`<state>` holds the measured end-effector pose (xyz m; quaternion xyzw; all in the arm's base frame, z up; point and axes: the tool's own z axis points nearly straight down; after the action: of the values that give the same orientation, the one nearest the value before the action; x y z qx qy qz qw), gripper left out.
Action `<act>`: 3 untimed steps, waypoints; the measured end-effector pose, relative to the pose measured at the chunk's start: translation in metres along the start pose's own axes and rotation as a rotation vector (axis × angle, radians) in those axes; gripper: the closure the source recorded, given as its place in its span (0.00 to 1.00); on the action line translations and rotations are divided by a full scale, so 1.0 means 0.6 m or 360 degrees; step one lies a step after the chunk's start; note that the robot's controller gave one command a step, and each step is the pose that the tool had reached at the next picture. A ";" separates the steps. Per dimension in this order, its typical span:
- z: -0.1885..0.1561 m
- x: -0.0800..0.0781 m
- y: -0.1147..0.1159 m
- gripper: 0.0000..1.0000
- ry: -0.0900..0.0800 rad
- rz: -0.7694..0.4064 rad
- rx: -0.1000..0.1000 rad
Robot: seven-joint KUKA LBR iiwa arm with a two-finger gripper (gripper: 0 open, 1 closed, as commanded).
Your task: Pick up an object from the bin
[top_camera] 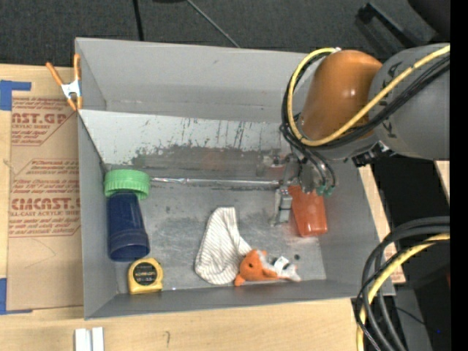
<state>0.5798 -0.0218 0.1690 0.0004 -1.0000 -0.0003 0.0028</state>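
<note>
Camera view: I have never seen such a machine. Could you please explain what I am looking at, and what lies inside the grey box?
The camera looks down from above, a little from one side, into a grey metal bin. The big grey and orange shape on the right is a robot arm that picks things out. Its gripper, the grasping tool, is low in the bin's right part, beside an orange-red block. I cannot tell whether it holds anything. On the floor lie a blue container with a green lid on its side at the left, a yellow tape measure, a white striped cloth and a small orange and white toy.
</note>
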 end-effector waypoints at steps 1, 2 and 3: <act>-0.008 -0.003 0.000 0.00 -0.0012 -0.0001 0.0001; -0.020 0.019 0.026 0.00 -0.0011 -0.0045 0.0002; -0.049 0.031 0.050 0.00 -0.0013 -0.0083 0.0001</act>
<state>0.5615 0.0080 0.1985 0.0264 -0.9996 0.0001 -0.0013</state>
